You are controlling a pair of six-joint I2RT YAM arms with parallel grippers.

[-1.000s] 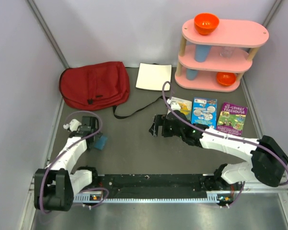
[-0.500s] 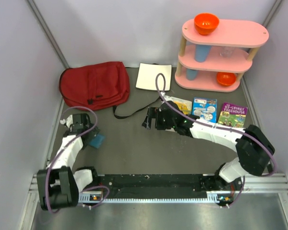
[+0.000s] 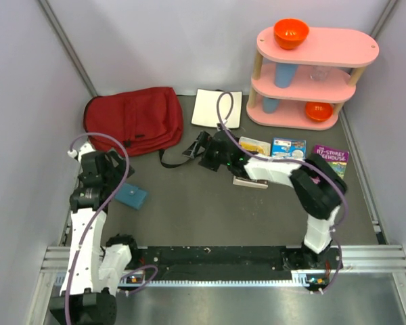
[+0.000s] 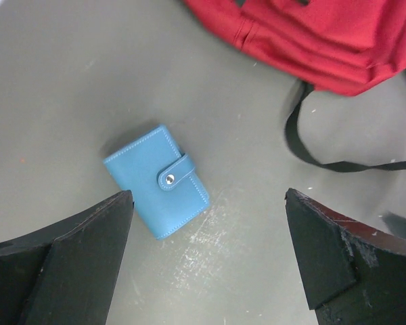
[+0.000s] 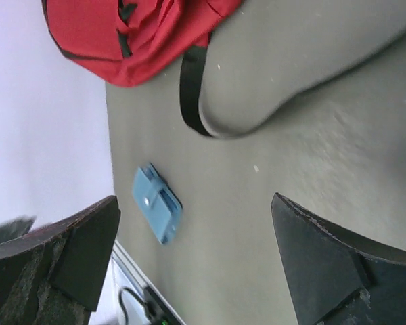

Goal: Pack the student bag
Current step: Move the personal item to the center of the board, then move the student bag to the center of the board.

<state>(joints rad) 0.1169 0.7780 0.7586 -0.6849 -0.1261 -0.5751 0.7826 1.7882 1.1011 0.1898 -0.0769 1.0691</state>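
The student bag (image 3: 134,120) is a dark red backpack lying flat at the back left, with a black strap (image 3: 170,161) trailing onto the table. It also shows in the left wrist view (image 4: 311,34) and the right wrist view (image 5: 122,34). My left gripper (image 3: 107,168) is open and empty, raised above the table just left of a blue snap wallet (image 3: 132,196), which also shows in the left wrist view (image 4: 157,179). My right gripper (image 3: 193,150) is open and empty, low beside the strap's end (image 5: 189,88), facing the bag. In the right wrist view the wallet (image 5: 157,203) lies beyond it.
A white notebook (image 3: 216,108) lies right of the bag. Three books (image 3: 287,147) lie in a row at the right. A pink three-tier shelf (image 3: 311,68) with orange bowls and blue cups stands at the back right. Walls close in on both sides.
My left gripper has risen and pulled back left from the wallet, which stays on the table. My right gripper has swept left and farther back to the bag's strap.
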